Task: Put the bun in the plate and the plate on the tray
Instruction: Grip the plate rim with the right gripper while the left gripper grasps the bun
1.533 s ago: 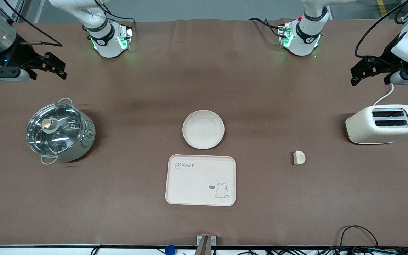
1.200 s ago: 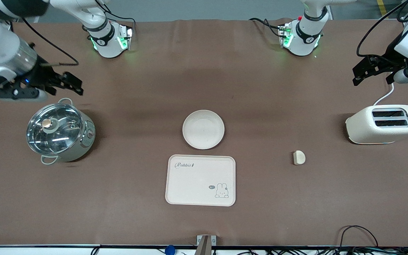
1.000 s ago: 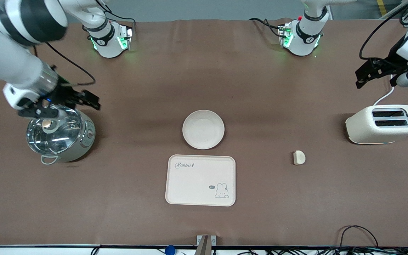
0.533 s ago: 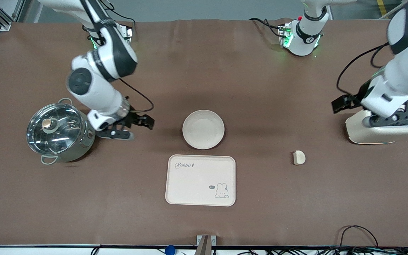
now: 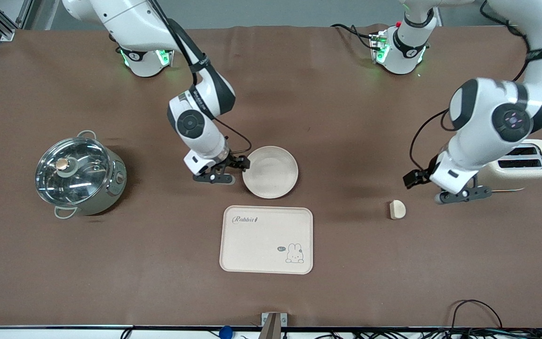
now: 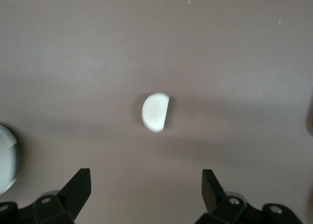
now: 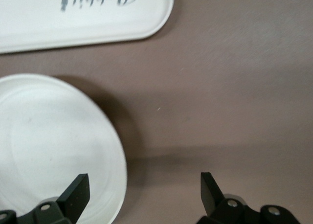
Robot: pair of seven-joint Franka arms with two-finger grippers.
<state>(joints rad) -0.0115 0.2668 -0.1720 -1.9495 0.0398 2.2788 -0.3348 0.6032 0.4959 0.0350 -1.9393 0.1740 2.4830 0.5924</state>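
The bun (image 5: 397,209) lies on the brown table, toward the left arm's end, flat side toward the plate. It also shows in the left wrist view (image 6: 155,112). My left gripper (image 5: 410,179) is open and empty, high over the table between the bun and the toaster; its midpoint (image 6: 145,194) is short of the bun. The plate (image 5: 271,172) is empty at mid-table. My right gripper (image 5: 242,165) is open at the plate's rim (image 7: 115,155), one finger (image 7: 76,192) over the rim, the other over bare table. The tray (image 5: 266,239) lies empty, nearer the camera than the plate; its lettered corner (image 7: 73,18) shows.
A glass-lidded steel pot (image 5: 80,174) stands toward the right arm's end. A cream toaster (image 5: 530,160) stands toward the left arm's end, partly covered by the left arm. Cables lie along the table's near edge.
Both arms swung in from the table's ends. The right gripper went past the pot to the plate's rim. The left gripper came off the toaster toward the bun. Nothing on the table moved.
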